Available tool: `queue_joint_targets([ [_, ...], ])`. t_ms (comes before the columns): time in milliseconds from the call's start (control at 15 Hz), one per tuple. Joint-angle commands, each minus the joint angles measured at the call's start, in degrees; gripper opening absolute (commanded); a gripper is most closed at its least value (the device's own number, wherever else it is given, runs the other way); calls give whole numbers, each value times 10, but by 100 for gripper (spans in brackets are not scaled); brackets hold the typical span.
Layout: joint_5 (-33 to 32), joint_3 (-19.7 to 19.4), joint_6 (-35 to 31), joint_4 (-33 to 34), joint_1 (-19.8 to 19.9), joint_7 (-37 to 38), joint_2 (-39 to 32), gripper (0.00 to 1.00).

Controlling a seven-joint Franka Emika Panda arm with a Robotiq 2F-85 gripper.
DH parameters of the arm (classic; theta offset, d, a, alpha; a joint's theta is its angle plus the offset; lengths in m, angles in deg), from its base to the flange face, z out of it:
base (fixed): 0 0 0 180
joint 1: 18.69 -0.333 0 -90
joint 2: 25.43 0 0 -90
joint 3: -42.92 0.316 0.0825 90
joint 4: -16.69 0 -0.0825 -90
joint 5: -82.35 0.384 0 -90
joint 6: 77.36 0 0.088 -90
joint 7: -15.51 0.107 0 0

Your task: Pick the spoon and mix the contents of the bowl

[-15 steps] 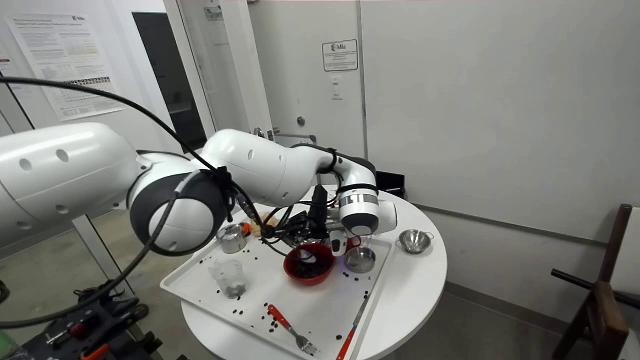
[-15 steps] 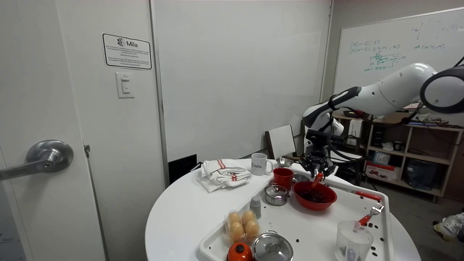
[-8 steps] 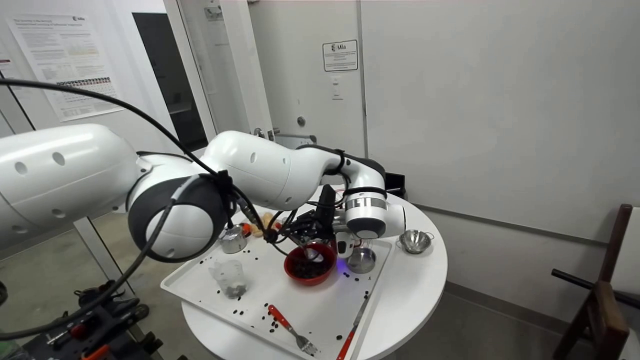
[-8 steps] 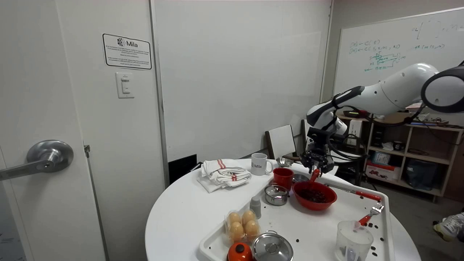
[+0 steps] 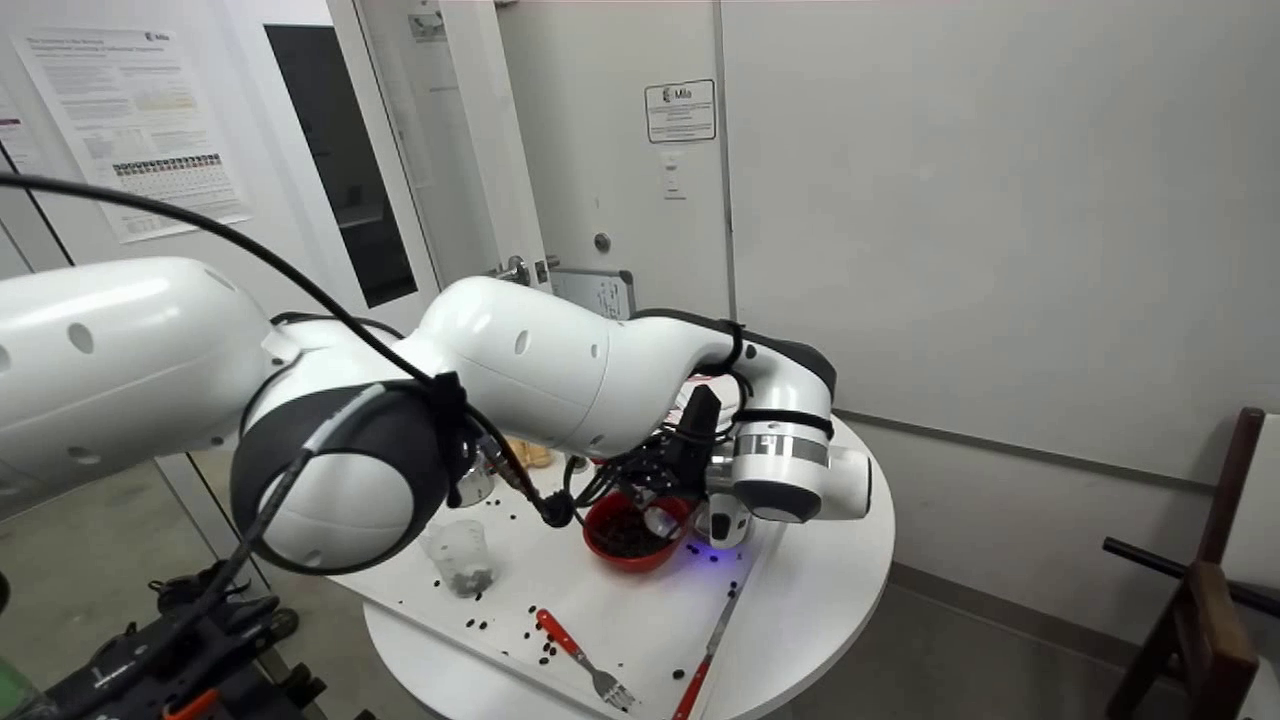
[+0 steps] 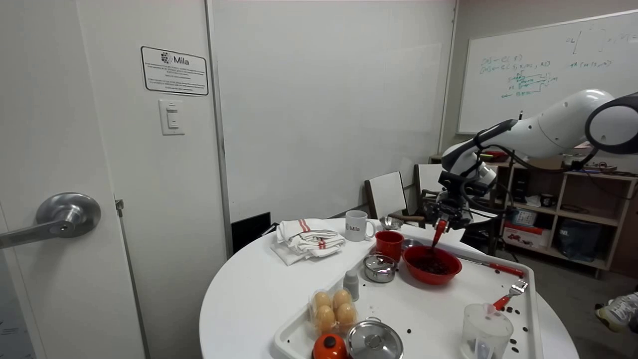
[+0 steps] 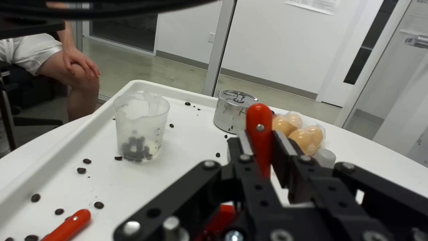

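One spoon (image 6: 439, 231) pinched in end effector (image 7: 264, 144), lower end inside bowl (image 6: 432, 278). Versus half-second ago: spoon looks steeper, bowl shifted slightly. Judgement: stirring probably underway; bowl may drag along.

Inspected in an exterior view, with the bowl (image 6: 429, 279) as datum. Found the bowl on the tray (image 6: 394, 304), contents (image 6: 431, 266) inside. Noted the spoon (image 6: 439, 233) at the bowl's rear, tip over or in it, unclear which. Logged a pot (image 6: 380, 271) just left of the bowl, the cup (image 6: 389, 247) left and behind, the eggs (image 6: 325, 316) well left and before. Recorded the knife (image 6: 506, 269) right, the fork (image 6: 502, 301) right and before, the jug (image 6: 486, 329) before and right.
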State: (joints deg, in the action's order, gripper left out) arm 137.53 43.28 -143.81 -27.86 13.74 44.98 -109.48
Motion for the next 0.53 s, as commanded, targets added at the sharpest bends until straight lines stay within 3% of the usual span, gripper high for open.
queue_joint_targets([
  [0, 12, 0, -2, -16, 16, -25, 0, 7],
  [267, -7, -2, 13, -29, -2, -40, -2, 7],
  [467, -36, -9, 40, -36, -42, -45, -3, 7],
])
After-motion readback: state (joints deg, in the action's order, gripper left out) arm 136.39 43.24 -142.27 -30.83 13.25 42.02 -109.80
